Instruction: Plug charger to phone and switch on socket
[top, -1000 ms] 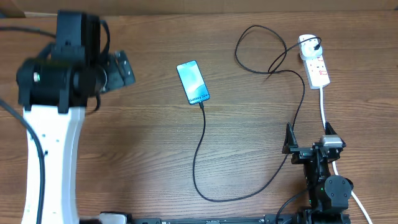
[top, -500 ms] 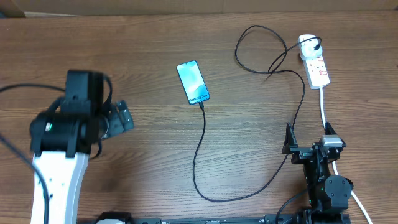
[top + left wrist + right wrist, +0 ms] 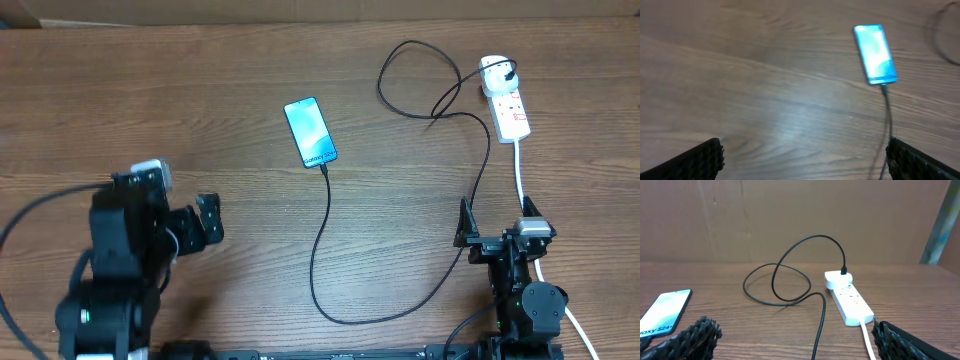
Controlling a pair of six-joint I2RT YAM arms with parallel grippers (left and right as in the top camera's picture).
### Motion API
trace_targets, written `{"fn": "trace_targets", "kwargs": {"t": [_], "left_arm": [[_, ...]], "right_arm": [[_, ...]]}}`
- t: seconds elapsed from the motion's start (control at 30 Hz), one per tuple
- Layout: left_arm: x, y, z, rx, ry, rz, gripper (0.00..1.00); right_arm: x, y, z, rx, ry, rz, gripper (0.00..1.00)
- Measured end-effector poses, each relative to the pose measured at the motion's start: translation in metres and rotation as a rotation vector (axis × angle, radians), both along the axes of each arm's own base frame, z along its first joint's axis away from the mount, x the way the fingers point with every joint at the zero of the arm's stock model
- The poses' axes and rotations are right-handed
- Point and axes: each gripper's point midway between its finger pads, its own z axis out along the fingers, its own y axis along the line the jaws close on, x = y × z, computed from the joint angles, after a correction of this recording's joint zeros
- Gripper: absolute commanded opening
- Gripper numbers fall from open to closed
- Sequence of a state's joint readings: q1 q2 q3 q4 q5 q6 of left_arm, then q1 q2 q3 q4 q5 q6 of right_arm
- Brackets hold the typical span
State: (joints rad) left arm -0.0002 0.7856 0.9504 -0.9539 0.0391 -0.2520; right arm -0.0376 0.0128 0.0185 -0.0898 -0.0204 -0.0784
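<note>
**Desk:** What does the frame show, and where is the phone?

**Photographer:** The phone lies screen-up and lit on the wooden table. The charger meets its near short end, loops toward the robot, then climbs away to the socket, well apart from the phone on the right arm's side. The adapter sits in the socket's far end.

**Desk:** And the claws?

**Photographer:** Both are spread wide and hold nothing. The left gripper hangs over bare wood, well short of the phone. The right gripper sits low, farther from the phone and nearer the socket, with the socket's white cord running back beside it.

**Desk:** Which step is in hand?

**Photographer:** The plugging looks done at both ends. The switch is too small to read, so whether it is on I cannot tell. If it is off, the right arm is better placed: it must reach past the cable loop beyond the phone and press one fingertip on the red-marked switch without snagging the cable.
</note>
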Motion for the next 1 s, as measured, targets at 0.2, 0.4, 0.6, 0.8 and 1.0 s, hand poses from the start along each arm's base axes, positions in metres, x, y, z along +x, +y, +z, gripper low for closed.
{"fn": "trace_targets", "kwargs": {"t": [0.2, 0.4, 0.6, 0.8, 1.0], "left_arm": [[-0.018, 0.008, -0.007, -0.02, -0.079, 0.02, 1.0], [-0.017, 0.008, -0.011, -0.026, -0.095, 0.022, 1.0], [-0.005, 0.005, -0.001, -0.008, -0.208, -0.018, 1.0], [-0.003, -0.008, -0.005, 0.017, -0.305, -0.127, 1.0], [-0.003, -0.012, -0.025, 0.025, -0.344, -0.165, 1.0]], "right_arm": [[0.0, 0.0, 0.0, 0.0, 0.0, 0.0, 1.0], [0.0, 0.0, 0.0, 0.0, 0.001, -0.001, 1.0], [0.0, 0.0, 0.0, 0.0, 0.0, -0.002, 1.0], [0.0, 0.0, 0.0, 0.0, 0.0, -0.002, 1.0], [0.0, 0.0, 0.0, 0.0, 0.0, -0.002, 1.0]]}}
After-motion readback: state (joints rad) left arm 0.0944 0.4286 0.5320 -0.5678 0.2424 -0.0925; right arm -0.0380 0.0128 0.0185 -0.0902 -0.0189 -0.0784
